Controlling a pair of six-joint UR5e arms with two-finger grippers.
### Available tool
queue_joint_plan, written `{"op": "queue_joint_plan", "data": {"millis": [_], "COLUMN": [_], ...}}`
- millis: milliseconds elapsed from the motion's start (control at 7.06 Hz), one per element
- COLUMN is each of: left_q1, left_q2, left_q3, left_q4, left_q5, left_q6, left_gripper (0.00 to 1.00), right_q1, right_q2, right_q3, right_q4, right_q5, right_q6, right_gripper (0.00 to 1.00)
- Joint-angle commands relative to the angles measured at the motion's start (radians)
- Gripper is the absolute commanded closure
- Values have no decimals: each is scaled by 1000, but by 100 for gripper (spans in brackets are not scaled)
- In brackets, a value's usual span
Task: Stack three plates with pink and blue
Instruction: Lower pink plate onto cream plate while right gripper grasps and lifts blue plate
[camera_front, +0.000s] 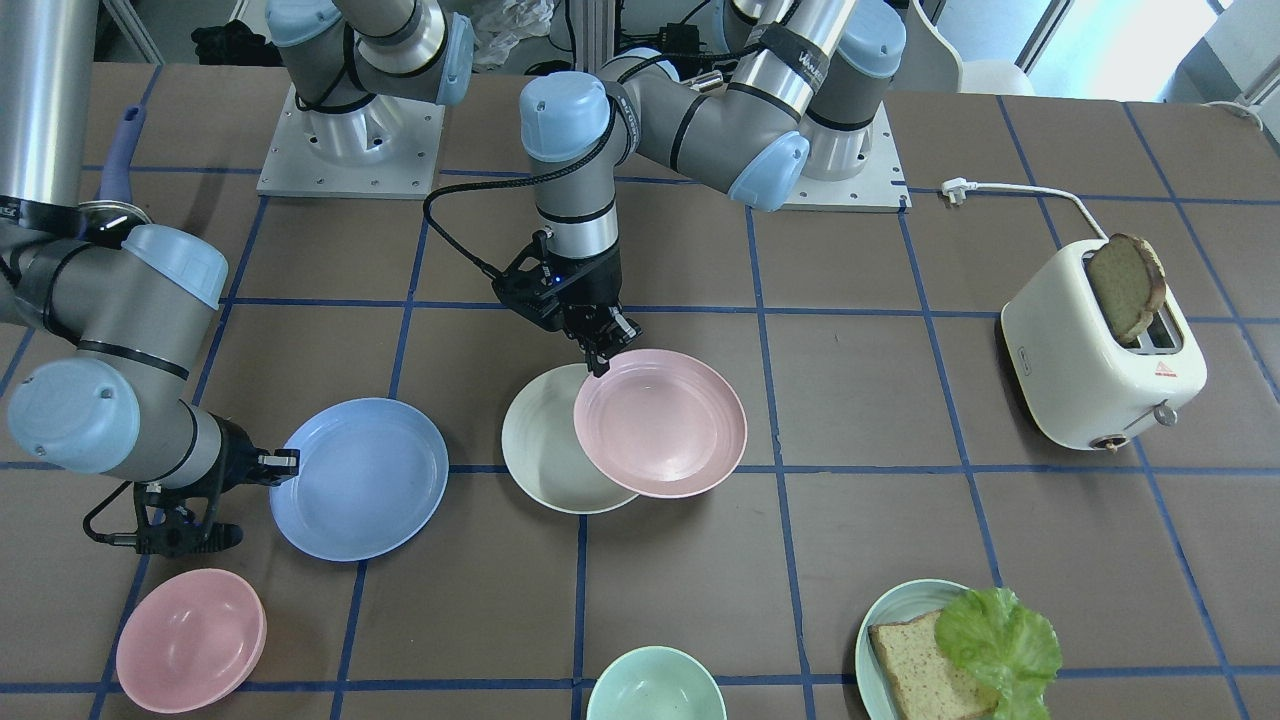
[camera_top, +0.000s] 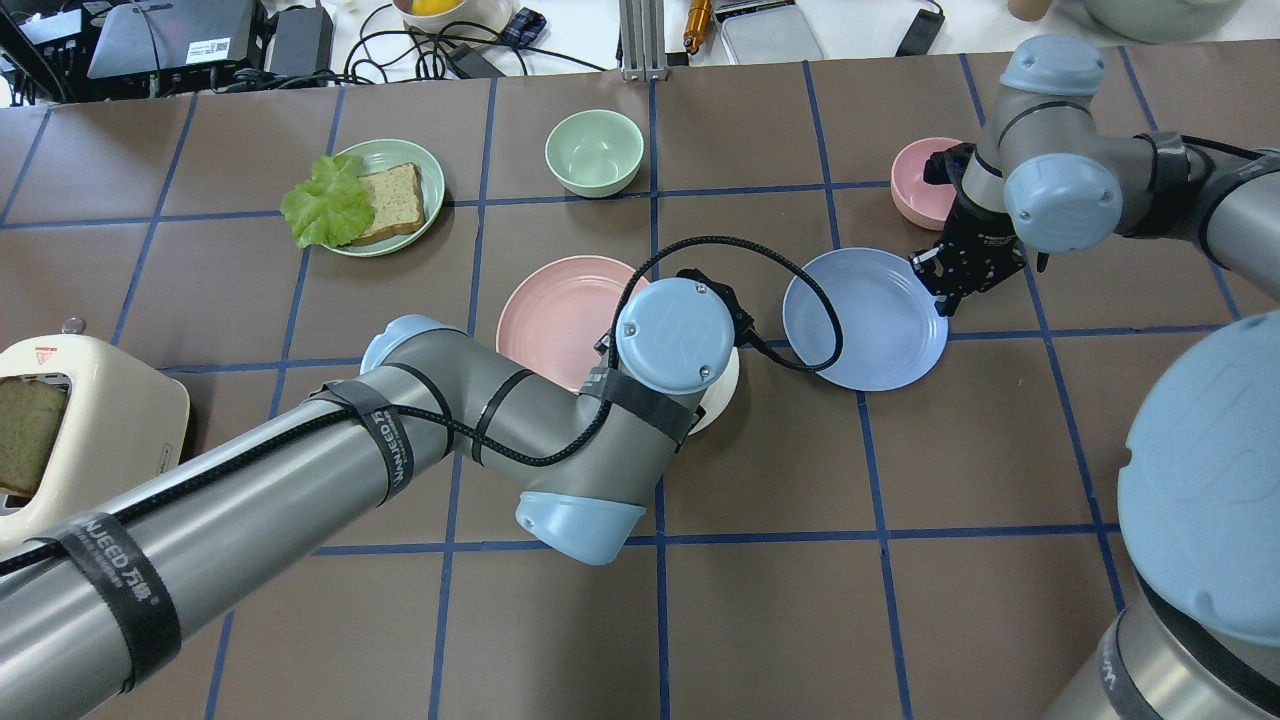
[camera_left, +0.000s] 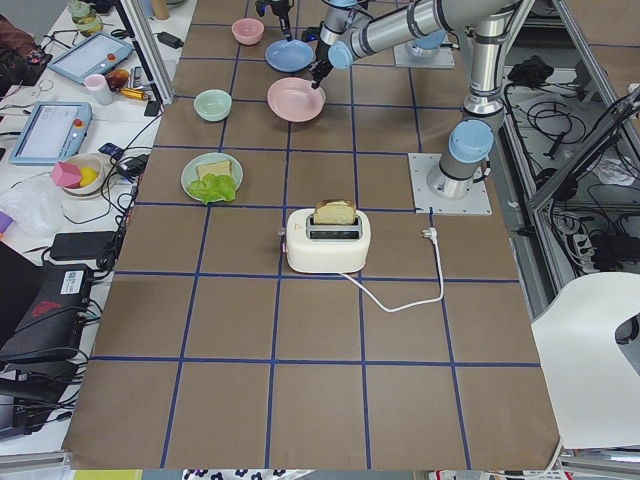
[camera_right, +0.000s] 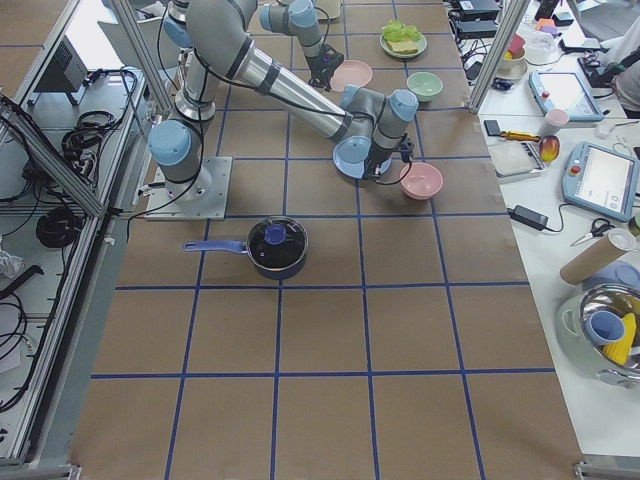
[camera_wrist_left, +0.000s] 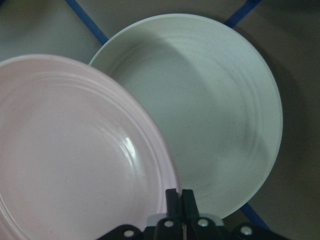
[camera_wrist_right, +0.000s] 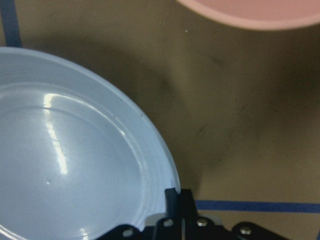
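My left gripper (camera_front: 600, 358) is shut on the near rim of the pale pink plate (camera_front: 665, 425). It holds the plate tilted, partly over the cream-white plate (camera_front: 540, 440), which lies on the table. The left wrist view shows the shut fingertips (camera_wrist_left: 174, 196) on the pink plate's (camera_wrist_left: 70, 160) rim, with the cream plate (camera_wrist_left: 215, 115) beneath. My right gripper (camera_front: 285, 465) is shut on the rim of the light blue plate (camera_front: 365, 475), to the cream plate's side. The right wrist view shows the fingertips (camera_wrist_right: 172, 196) on the blue plate's (camera_wrist_right: 65, 160) edge.
A small pink bowl (camera_front: 190, 640) sits just past the right gripper. A green bowl (camera_front: 655, 690) and a teal plate (camera_front: 885, 630) with bread and lettuce stand at the far edge. A toaster (camera_front: 1100, 360) holding bread stands on my left. A dark pot (camera_right: 277, 247) stands on my right.
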Motion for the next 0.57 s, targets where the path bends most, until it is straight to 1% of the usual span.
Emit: {"op": "queue_joint_plan", "data": {"millis": [0,425], "left_q1": [-12,-67], "left_q2": [-27,-52], "left_q3": [4,94], "left_q4": [5,-24], "left_q5": [2,-4], "left_q6": [51,53], "left_gripper": [100,100], "right_q1": [0,0], "right_q2": [1,-1], "right_q3": [-19,-20], "right_q4": [5,8], "right_q5": [-1,2], "right_q6": [0,1], "right_gripper": [100,100]}}
